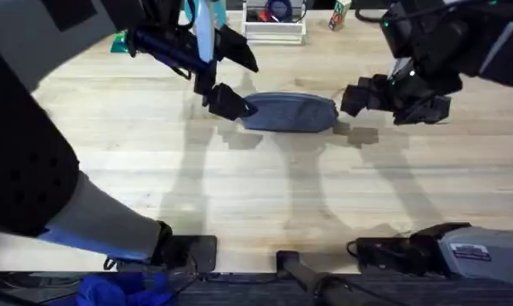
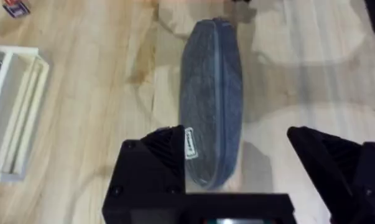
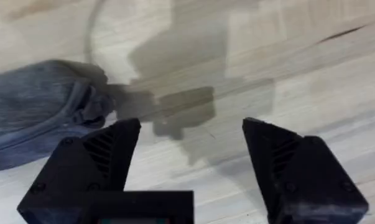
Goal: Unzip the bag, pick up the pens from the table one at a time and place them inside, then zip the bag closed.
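Overhead: one bag, two hands.

Both arms are black, with blocky, angular links. The left tool has two thick matte-black wedge fingers; the right tool has the same, its inner faces ribbed. A green light glows on the right arm. A grey base housing at 5 o'clock carries a white label, beside black cables.
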Controlling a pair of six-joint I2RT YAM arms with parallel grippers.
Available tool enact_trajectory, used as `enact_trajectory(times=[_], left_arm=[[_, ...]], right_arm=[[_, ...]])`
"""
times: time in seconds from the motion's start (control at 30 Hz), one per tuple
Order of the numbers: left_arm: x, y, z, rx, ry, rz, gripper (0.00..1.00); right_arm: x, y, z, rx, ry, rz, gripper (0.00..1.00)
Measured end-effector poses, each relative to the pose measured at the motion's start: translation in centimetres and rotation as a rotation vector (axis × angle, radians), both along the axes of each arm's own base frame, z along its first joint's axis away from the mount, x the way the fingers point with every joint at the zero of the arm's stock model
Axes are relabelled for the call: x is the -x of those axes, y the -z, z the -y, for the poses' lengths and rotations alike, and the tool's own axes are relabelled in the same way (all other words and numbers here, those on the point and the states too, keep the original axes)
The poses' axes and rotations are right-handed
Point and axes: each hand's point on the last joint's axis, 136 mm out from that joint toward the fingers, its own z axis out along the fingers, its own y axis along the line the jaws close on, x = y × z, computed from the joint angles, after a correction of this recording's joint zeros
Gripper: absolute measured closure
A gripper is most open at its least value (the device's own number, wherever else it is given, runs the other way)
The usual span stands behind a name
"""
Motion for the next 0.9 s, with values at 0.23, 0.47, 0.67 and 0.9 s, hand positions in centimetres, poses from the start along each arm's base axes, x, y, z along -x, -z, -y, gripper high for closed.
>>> enact_trajectory(times=[0.23,0.47,0.67,0.9], left_arm=[[-1.0,-2.4,-0.4,-0.043,-0.059,-0.031,0.006],[-1.7,-4.8,-1.8,-0.154,-0.239,-0.174,0.006],[-2.0,-5.9,-3.2,-0.241,-0.405,-0.28,0.006],[-2.6,-6.0,-3.7,-0.256,-0.493,-0.323,0.004]], right_arm=[[-1.2,-1.7,-0.3,-0.011,-0.008,0.041,0.005],[-1.2,-2.3,-0.4,-0.01,-0.01,0.04,0.005],[-1.8,-3.1,-0.5,-0.016,-0.014,0.065,0.005],[-2.1,-3.4,-0.6,-0.019,-0.014,0.077,0.006]])
